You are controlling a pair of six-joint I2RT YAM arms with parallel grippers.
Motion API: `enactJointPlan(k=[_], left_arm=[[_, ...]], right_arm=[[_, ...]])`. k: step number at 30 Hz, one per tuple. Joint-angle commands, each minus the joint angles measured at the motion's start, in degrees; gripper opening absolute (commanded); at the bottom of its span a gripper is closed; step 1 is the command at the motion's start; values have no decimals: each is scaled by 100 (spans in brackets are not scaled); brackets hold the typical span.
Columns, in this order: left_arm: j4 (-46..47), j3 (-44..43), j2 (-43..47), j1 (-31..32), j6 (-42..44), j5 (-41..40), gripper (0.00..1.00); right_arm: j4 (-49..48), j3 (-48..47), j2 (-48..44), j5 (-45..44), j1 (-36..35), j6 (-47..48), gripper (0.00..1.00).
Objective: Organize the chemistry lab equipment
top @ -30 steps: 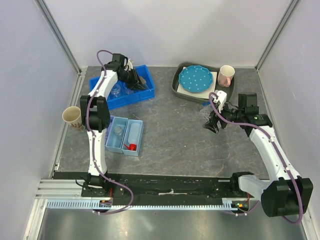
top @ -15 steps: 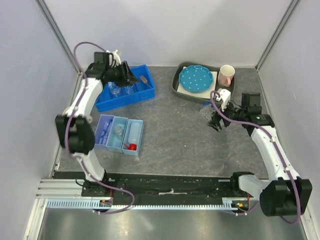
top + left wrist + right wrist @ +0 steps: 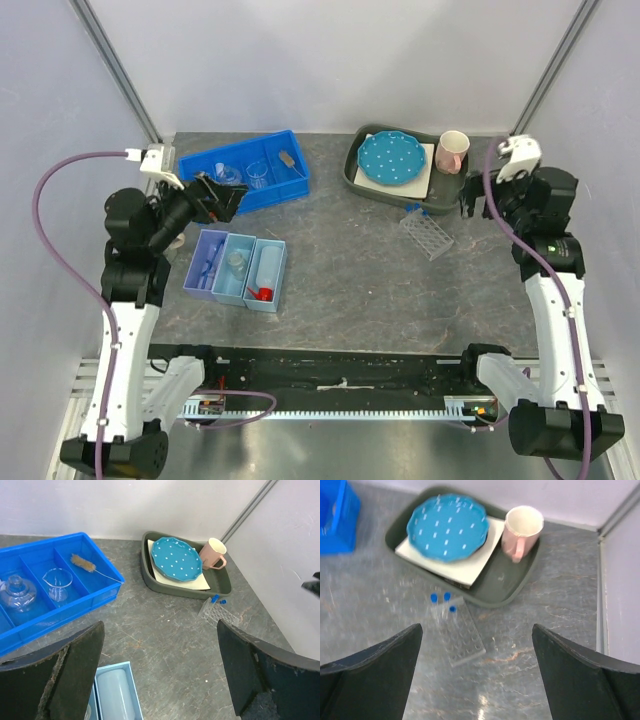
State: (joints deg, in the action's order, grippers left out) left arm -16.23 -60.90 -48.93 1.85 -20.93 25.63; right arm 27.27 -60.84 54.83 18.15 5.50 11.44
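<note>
A clear tube rack (image 3: 428, 236) (image 3: 463, 636) stands on the table with blue-capped tubes (image 3: 442, 600) at its far end. My right gripper (image 3: 474, 200) (image 3: 477, 675) hangs open above and to the right of it, holding nothing. The blue bin (image 3: 290, 180) (image 3: 100, 570) holds a glass beaker (image 3: 56, 583), a flask (image 3: 17, 591) and a tan brush (image 3: 83, 563). My left gripper (image 3: 218, 196) (image 3: 160, 675) is open and empty, high over the bin's near left corner. A red-capped squeeze bottle (image 3: 263, 272) lies in the light blue tray (image 3: 222, 284).
A dark green tray (image 3: 356, 180) at the back right carries a blue polka-dot plate (image 3: 392, 158) and a pink mug (image 3: 452, 152). Grey walls and metal posts close in the table at the back and both sides.
My left arm has swung out of the blue bin toward the near left and opened. My right gripper has risen off the tube rack and drawn back right, opening wider.
</note>
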Motion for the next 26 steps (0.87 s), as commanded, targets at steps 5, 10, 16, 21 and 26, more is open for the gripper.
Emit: enactJointPlan(k=[5,10,16,21,26], left_arm=[[-495,-88,761,-9,423,-23,100],[-662,-123,858,-9,449,179,100],[-829,-185,990,-9,502,144,100],[-847,-211,982,0,511,153,100],[-856,-290,964,0,520,179,100]], right_arm=[[112,-1148,-60,-1692,22,-2173,98],[226,-1272,-235,-1955,22,-1962,98],[235,-1308,-350,-1868,30,-1997,98],[262,-1290,-385,-1894,30,-2058,98],[235,-1421,-280,-1535,22,-1804,98]])
